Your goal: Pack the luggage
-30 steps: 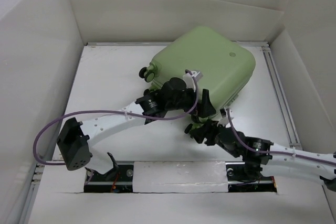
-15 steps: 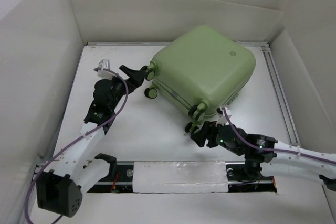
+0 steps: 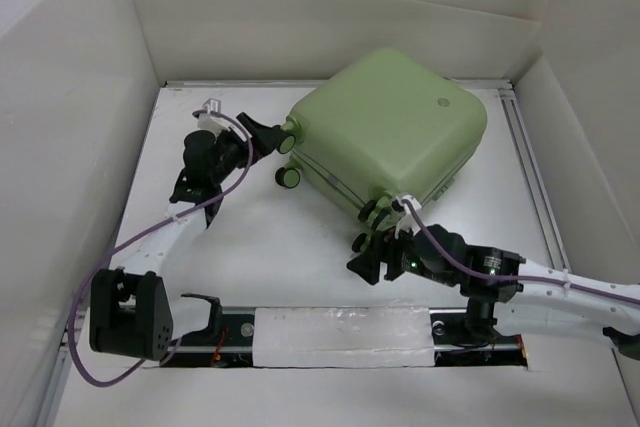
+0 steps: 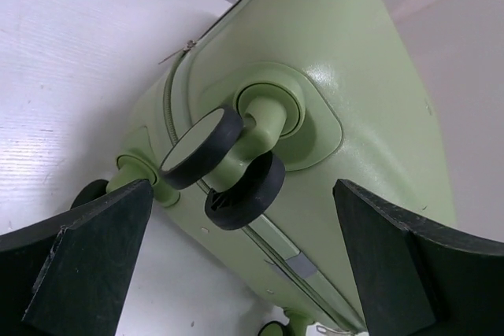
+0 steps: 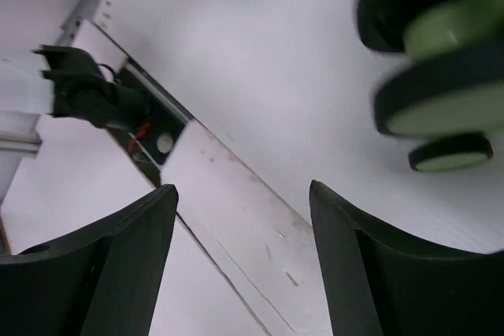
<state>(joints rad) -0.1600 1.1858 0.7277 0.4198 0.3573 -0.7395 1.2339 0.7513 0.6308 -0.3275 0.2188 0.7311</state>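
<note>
The luggage (image 3: 390, 127) is a pale green hard-shell case, lying flat and closed at the back of the table. Its wheels (image 3: 288, 176) stick out on the left and front sides. My left gripper (image 3: 262, 137) is open beside the luggage's left corner. In the left wrist view the gripper (image 4: 242, 194) frames a twin wheel (image 4: 228, 163) of the luggage (image 4: 354, 76) without touching it. My right gripper (image 3: 362, 255) is open just in front of the front wheels (image 3: 375, 212). The right wrist view shows this gripper (image 5: 242, 190) holding nothing, with those wheels (image 5: 441, 108) at the upper right.
White cardboard walls (image 3: 80, 117) enclose the table on the left, back and right. A white taped strip (image 3: 340, 337) covers the rail along the near edge. A metal frame rail (image 3: 530, 177) runs down the right side.
My left arm has swung from over the luggage's front edge to its left corner by the wheels. My right gripper has opened wider and shifted slightly left.
</note>
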